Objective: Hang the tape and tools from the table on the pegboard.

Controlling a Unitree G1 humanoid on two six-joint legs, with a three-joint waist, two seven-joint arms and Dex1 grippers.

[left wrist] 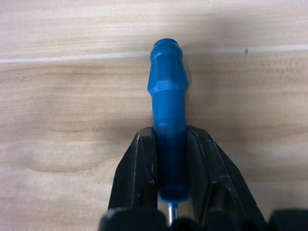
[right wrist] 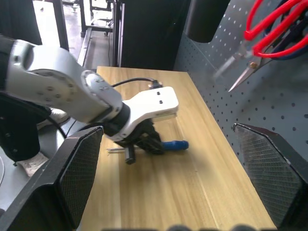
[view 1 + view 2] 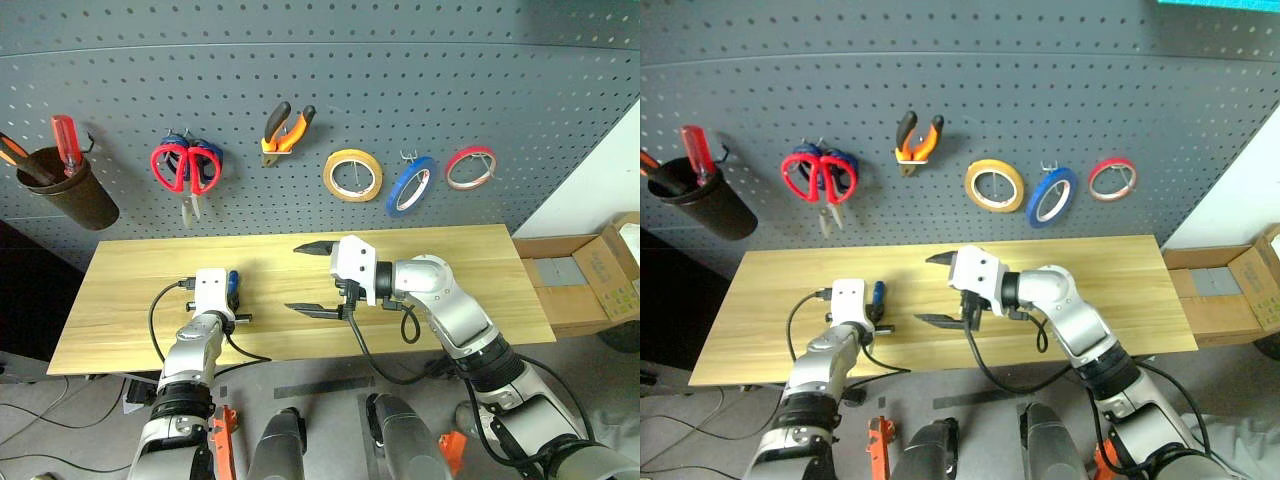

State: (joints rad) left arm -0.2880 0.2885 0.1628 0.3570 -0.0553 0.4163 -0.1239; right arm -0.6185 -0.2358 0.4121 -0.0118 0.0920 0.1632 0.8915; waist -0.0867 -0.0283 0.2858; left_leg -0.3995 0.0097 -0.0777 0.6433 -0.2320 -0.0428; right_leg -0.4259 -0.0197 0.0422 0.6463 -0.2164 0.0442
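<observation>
fingers of the left tool [image 1: 171,168] pinch the screwdriver [image 1: 168,115], its shaft showing; right tool [image 3: 318,280] spread.

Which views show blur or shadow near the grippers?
Right wrist view: red-handled scissors close to the lens are soft. Left wrist view: blue-handled screwdriver casts a soft shadow on the table. Left eye view: right gripper sharp.

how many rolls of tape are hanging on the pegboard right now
3, in a row on the pegboard right of the pliers: yellow tape roll, then the blue tape, then the red-pink tape ring farthest right.
</observation>
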